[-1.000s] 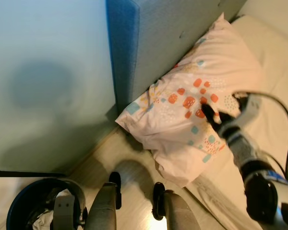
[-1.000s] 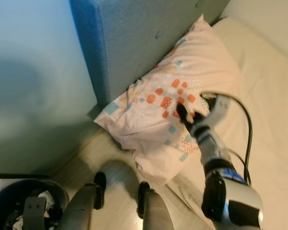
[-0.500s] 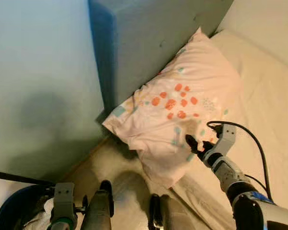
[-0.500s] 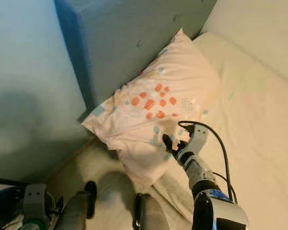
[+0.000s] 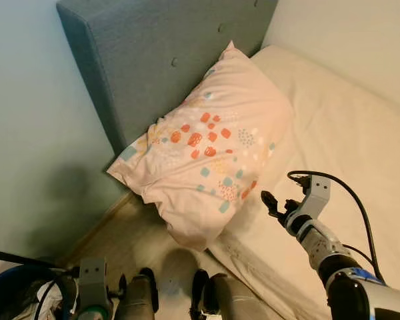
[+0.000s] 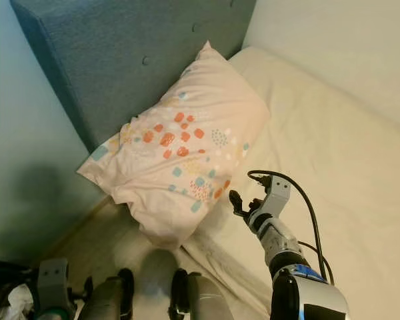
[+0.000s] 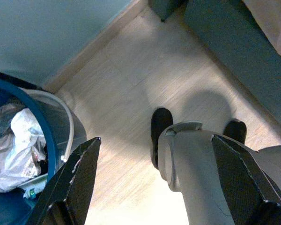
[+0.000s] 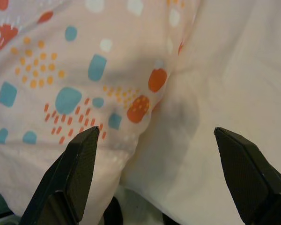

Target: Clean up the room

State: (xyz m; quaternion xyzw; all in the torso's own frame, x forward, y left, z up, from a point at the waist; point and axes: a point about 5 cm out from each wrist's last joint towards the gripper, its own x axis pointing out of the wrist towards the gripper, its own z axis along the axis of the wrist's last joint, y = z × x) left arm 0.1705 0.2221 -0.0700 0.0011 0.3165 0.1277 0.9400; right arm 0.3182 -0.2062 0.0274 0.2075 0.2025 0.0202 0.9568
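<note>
Right gripper (image 5: 272,202) jaws spread wide, holding nothing, hovering just off the near edge of the patterned pillow (image 5: 207,143), over the cream mattress (image 5: 347,133). Pillow lies ahead of those jaws at the head of the bed, leaning on the blue headboard (image 5: 153,60), one corner overhanging the wood floor (image 7: 131,84). Left gripper (image 7: 154,187) also wide and empty, hanging low over the floor, blue bin (image 7: 18,140) of white trash beside it.

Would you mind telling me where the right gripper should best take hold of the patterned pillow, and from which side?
Probably the long edge of the pillow nearest the right gripper, approached from the mattress side. That edge lies slack on the sheet, facing the open fingers; the opposite edge is pressed against the headboard.
</note>
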